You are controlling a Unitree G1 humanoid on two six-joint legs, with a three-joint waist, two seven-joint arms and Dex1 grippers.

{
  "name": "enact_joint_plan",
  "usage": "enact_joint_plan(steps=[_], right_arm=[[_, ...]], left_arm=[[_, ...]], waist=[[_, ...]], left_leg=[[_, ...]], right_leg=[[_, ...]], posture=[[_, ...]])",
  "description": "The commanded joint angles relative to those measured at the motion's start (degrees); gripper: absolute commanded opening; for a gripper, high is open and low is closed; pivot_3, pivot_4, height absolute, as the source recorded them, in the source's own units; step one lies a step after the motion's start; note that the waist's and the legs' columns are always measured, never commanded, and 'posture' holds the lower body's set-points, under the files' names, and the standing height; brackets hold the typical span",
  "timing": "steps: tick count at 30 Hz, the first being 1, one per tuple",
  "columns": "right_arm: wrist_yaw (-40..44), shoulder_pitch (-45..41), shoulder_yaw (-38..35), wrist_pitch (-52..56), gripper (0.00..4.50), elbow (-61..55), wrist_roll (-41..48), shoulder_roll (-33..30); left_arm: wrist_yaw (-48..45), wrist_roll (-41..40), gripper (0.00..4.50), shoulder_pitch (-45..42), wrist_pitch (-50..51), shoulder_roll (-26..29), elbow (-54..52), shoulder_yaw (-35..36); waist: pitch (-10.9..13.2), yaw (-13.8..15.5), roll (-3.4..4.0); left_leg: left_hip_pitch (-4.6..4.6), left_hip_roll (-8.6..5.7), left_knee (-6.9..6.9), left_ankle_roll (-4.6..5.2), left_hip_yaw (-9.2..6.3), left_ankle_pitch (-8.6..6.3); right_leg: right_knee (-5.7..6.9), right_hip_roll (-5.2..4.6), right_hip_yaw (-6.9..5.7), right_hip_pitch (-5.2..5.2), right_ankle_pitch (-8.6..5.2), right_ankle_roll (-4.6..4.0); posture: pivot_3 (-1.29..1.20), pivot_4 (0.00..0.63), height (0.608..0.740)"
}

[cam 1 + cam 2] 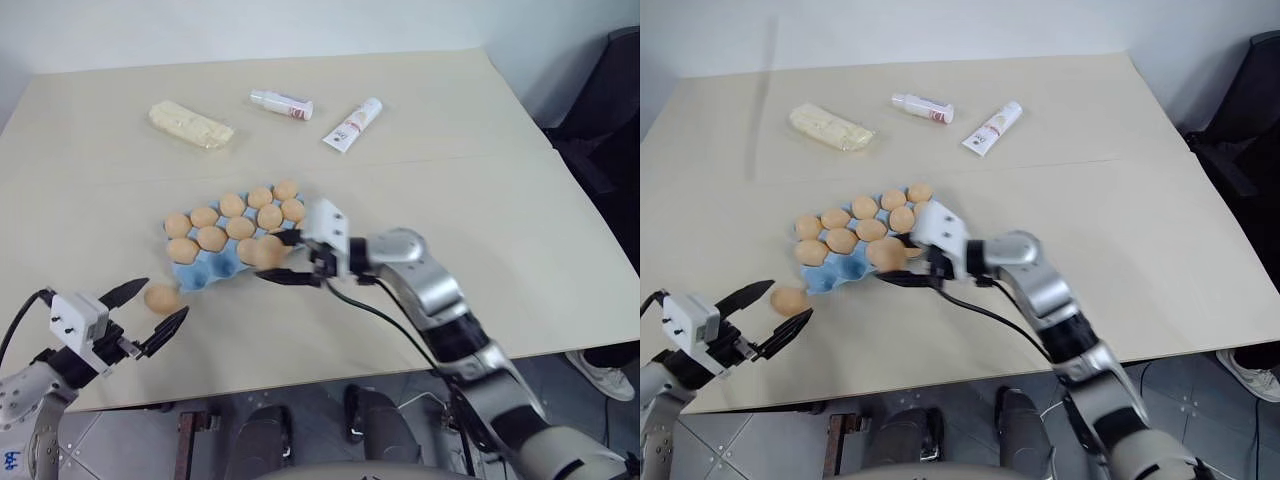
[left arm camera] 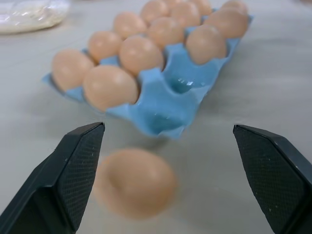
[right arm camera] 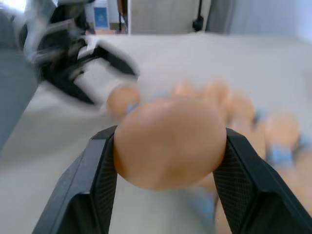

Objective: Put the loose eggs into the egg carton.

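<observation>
I am holding 1 egg (image 3: 168,141) pinched between the 2 black fingers of the right gripper (image 1: 283,258), which is hanging over the near side of the egg carton (image 1: 200,274). The light blue carton is sitting on the table (image 1: 480,230) with most of its cups already filled, and the left wrist view is showing me 2 bare cups at its near end. The left gripper (image 1: 147,312) is standing with its jaws spread wide and carrying nothing, and another loose egg (image 1: 162,297) is lying on the table between its fingers, just beside the carton's near corner.

What I am worrying about:
- The held egg is smooth and round, and the pads are touching it only at its sides. I judge it could squirt out and land on the eggs already seated.
- The filled cups are crowding the free ones, so I am judging that a lowering finger could nudge a seated neighbour or shove the light carton sideways.
- The 2 grippers are working near each other along the carton's near side. If I bring the left in on the table egg while the right is setting down, they could clash, or the loose egg could roll off.
</observation>
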Motion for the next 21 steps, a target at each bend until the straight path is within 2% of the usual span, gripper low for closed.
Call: enact_joint_plan(steps=[1, 5, 9, 12, 15, 16, 21], right_arm=[[-3.61, -3.75, 2.5, -3.18, 2.58, 6.74, -4.64, 3.19], [-7.72, -7.54, 4.2, -5.73, 2.58, 15.21, -9.21, 6.55], [-8.24, -8.45, 3.83, -7.21, 2.58, 19.21, -10.23, 8.79], [-8.11, -8.63, 2.72, -7.34, 3.34, 19.31, -9.51, 10.12], [-4.72, -7.23, 2.53, -5.09, 4.34, 14.1, -7.31, 9.31], [-3.42, -6.58, 2.57, -4.41, 4.47, 11.78, -6.52, 8.64], [1.01, -3.09, -0.02, -3.78, 4.47, 2.12, -2.92, 2.87]], left_arm=[[0.57, -0.9, 4.5, 2.27, -1.33, -0.83, -0.41, 2.8], [1.2, -1.04, 4.5, 3.58, -1.55, -1.53, -0.94, 4.0], [1.62, -1.09, 4.5, 4.1, -1.84, -1.99, -1.34, 4.51], [1.83, -1.01, 4.5, 4.14, -1.98, -2.45, -1.58, 4.36], [1.88, -0.93, 4.5, 3.87, -1.94, -2.69, -1.67, 4.05], [1.78, -0.9, 4.5, 3.74, -1.93, -2.62, -1.57, 3.91], [1.31, -0.91, 4.5, 2.64, -1.57, -2.1, -1.29, 3.17]], waist=[[-0.04, 0.19, -0.06], [-0.05, 0.11, -0.09], [-0.05, -0.21, -0.08], [-0.05, -0.31, -0.08], [-0.04, -0.26, -0.08], [-0.04, -0.25, -0.07], [-0.05, -0.02, -0.08]], left_leg=[[-0.01, 0.0, 0.0, -0.03, -0.04, -0.02], [-0.06, -0.05, 0.01, -0.19, -0.02, -0.21], [-0.06, -0.02, -0.03, -0.25, 0.02, -0.21], [-0.06, 0.02, -0.06, -0.22, 0.04, -0.19], [-0.09, 0.03, -0.06, -0.22, 0.04, -0.19], [-0.1, 0.03, -0.06, -0.22, 0.04, -0.2], [-0.12, 0.04, -0.06, -0.19, 0.04, -0.26]], right_leg=[[-0.01, 0.0, -0.04, 0.01, -0.01, -0.02], [-0.08, -0.09, -0.11, 0.01, -0.02, -0.04], [-0.02, -0.08, -0.18, -0.01, -0.03, -0.06], [0.03, -0.06, -0.27, -0.02, -0.04, -0.08], [0.01, -0.06, -0.29, -0.03, -0.04, -0.08], [0.0, -0.06, -0.3, -0.03, -0.04, -0.08], [-0.04, -0.06, -0.33, -0.02, -0.04, -0.08]], posture=[[0.0, 0.15, 0.74], [0.0, 0.15, 0.74], [0.0, 0.15, 0.74], [0.0, 0.15, 0.74], [0.0, 0.15, 0.74], [0.0, 0.15, 0.74], [0.0, 0.15, 0.74]])
